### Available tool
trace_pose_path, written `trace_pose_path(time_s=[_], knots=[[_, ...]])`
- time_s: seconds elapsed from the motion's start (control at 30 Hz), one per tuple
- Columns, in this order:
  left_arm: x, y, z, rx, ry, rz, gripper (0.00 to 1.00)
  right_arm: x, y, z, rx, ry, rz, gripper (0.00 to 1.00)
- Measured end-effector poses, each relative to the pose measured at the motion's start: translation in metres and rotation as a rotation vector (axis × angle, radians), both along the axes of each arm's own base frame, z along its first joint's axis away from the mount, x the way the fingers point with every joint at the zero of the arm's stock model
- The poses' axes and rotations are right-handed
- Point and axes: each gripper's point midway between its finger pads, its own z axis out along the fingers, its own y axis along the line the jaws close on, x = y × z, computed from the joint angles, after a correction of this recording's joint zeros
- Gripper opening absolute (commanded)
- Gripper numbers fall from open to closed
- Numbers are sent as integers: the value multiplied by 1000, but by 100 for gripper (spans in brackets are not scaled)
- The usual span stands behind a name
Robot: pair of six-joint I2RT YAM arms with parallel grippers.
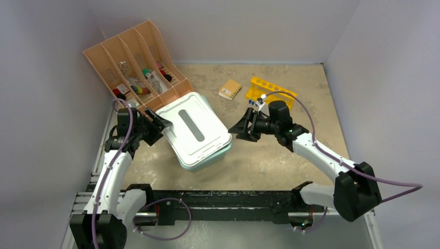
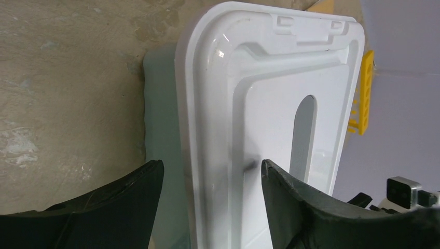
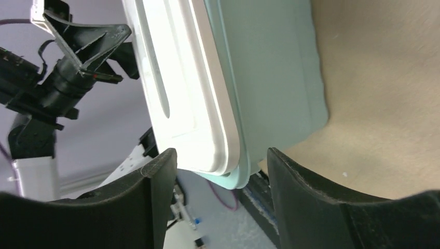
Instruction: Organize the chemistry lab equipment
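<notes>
A pale teal tub (image 1: 218, 155) with a white slotted lid (image 1: 193, 127) stands mid-table. My left gripper (image 1: 157, 124) is open at the lid's left edge; in the left wrist view (image 2: 212, 171) its jaws straddle the lid's rim (image 2: 207, 104) without touching it. My right gripper (image 1: 242, 128) is open at the tub's right side; in the right wrist view (image 3: 222, 158) the lid's corner (image 3: 207, 150) lies between the jaws. Small blue caps (image 1: 251, 103) show behind the right wrist. Goggles, cylinder, tubing and brush are out of view.
A peach slotted organiser (image 1: 104, 59) holding small items (image 1: 140, 88) stands at the back left. A yellow holed rack (image 1: 270, 91) and a small tan pad (image 1: 230, 89) lie at the back right. The left arm (image 3: 62, 78) shows in the right wrist view.
</notes>
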Motion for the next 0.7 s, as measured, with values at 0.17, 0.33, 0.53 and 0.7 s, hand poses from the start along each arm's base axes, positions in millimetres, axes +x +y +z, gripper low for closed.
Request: trace_pose_path(time_s=[0.17, 0.33, 0.53, 0.7], knots=[[-2, 1, -1, 19, 23, -14, 74, 19, -8, 20, -115, -124, -7, 72], [0, 6, 18, 63, 11, -16, 77, 51, -5, 41, -223, -255, 28, 72], [3, 16, 35, 114, -17, 15, 73, 86, 7, 33, -408, -332, 85, 71], [1, 29, 33, 153, 2, 86, 64, 103, 35, 35, -526, -415, 145, 69]])
